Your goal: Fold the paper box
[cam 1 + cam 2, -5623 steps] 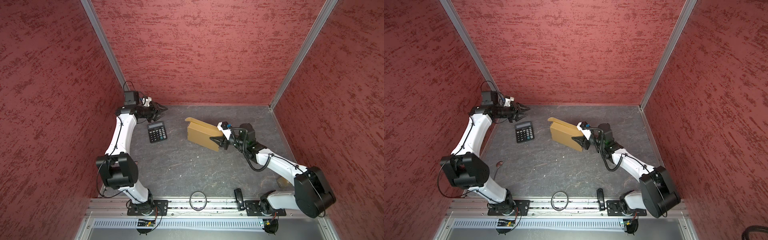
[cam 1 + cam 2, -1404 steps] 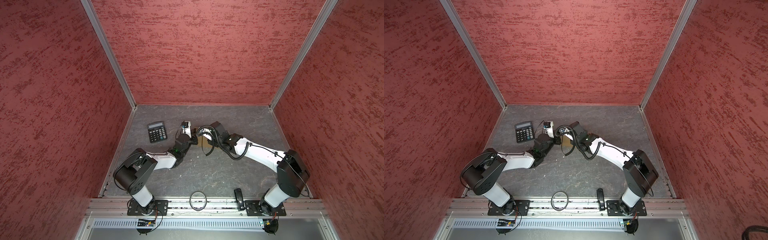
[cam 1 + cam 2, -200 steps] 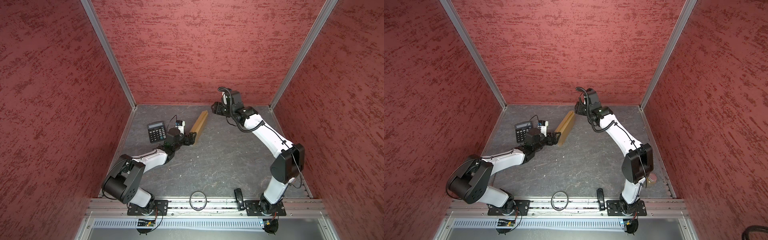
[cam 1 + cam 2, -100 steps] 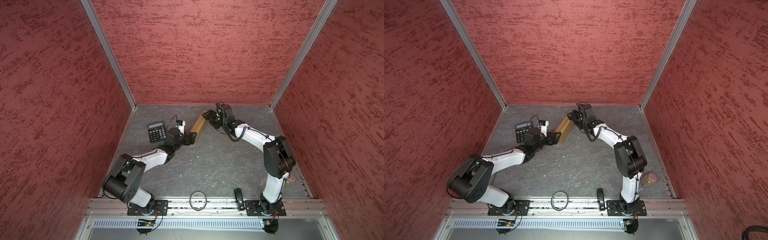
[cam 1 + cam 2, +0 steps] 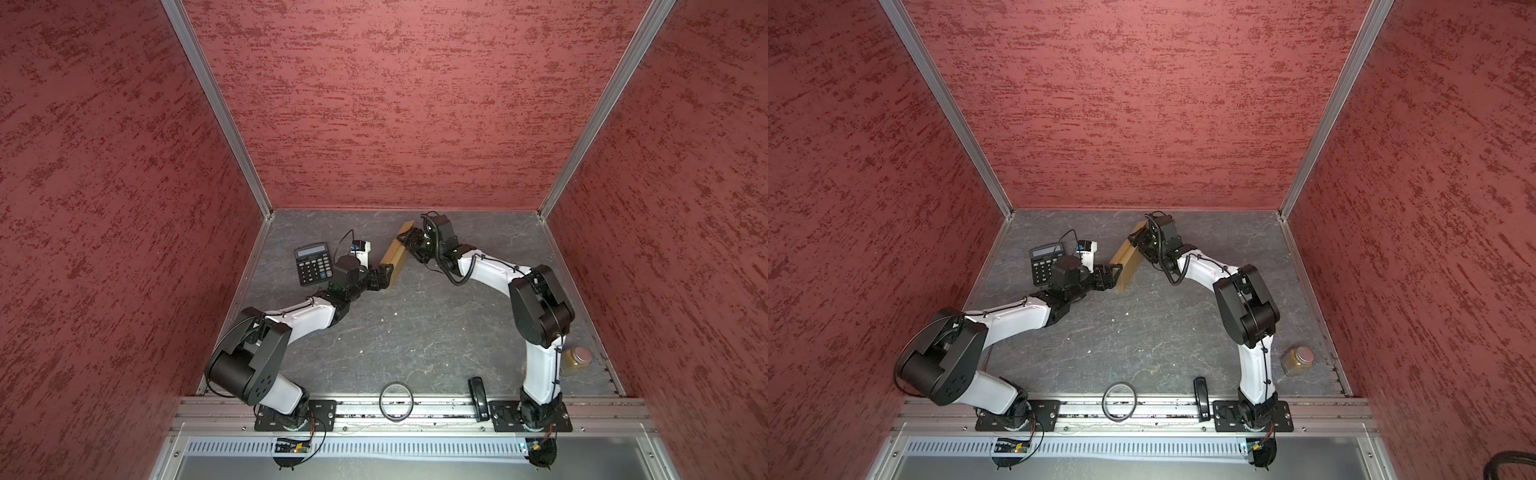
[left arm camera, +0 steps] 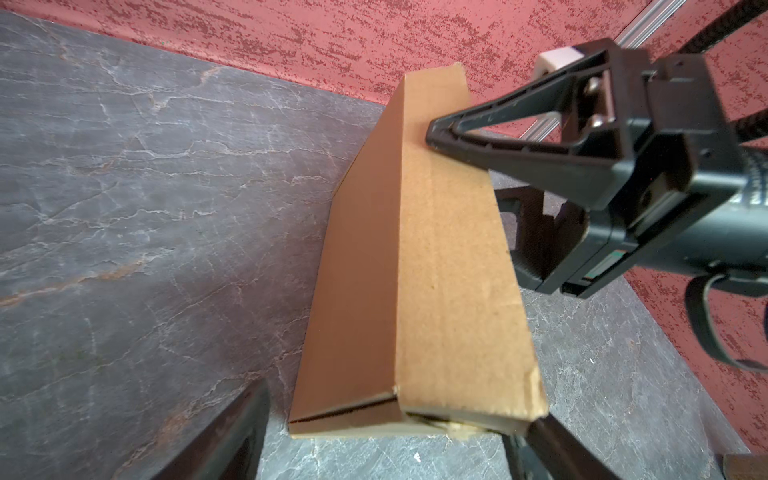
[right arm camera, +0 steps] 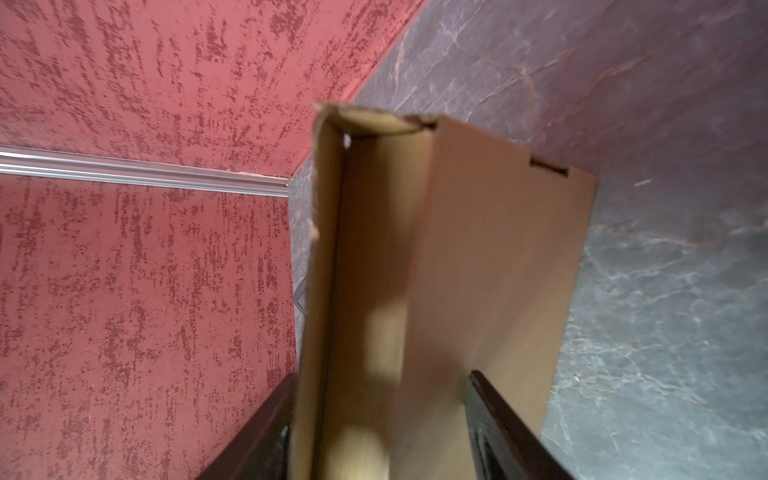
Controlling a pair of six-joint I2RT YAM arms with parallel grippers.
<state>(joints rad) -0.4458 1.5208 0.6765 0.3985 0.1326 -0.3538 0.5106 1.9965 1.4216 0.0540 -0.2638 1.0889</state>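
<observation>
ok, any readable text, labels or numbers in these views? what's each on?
None readable.
calculator: key legends and display too small to read.
paper box: plain cardboard, no print.
small sticker on the black housing beyond the paper box: blurred.
jar: no legible label.

soft even light; right wrist view blurs the paper box [image 7: 478, 257].
</observation>
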